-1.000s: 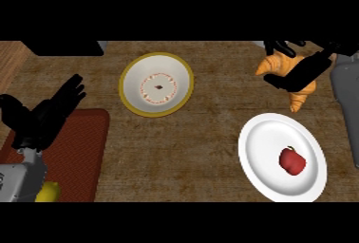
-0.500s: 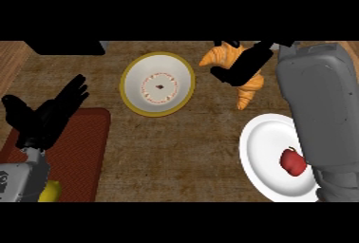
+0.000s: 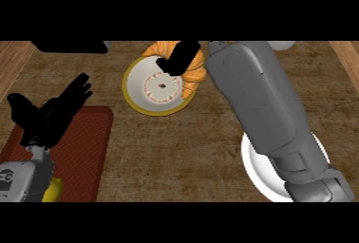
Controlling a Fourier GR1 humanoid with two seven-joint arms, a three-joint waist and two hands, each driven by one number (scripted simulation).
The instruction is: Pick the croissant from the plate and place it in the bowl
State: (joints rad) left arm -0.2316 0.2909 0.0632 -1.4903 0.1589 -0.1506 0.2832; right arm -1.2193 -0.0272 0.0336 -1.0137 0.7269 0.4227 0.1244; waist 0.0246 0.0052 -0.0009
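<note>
The right robot hand (image 3: 179,57) is curling its fingers around the croissant (image 3: 196,76), holding it over the bowl's (image 3: 129,91) far edge, ready to drop in, I think. Its grey arm (image 3: 259,104) is hiding most of the white plate (image 3: 252,166). The left robot hand (image 3: 52,111) is resting open above the red mat (image 3: 88,142) on the table (image 3: 175,142). The croissant and the right hand are partly blocking the bowl.

Soft, even light falls over the brown table (image 3: 182,142), rather dim. The white plate (image 3: 251,166) at lower right is brightest. The black left hand (image 3: 52,116) and right hand (image 3: 179,59) read as flat dark shapes.
</note>
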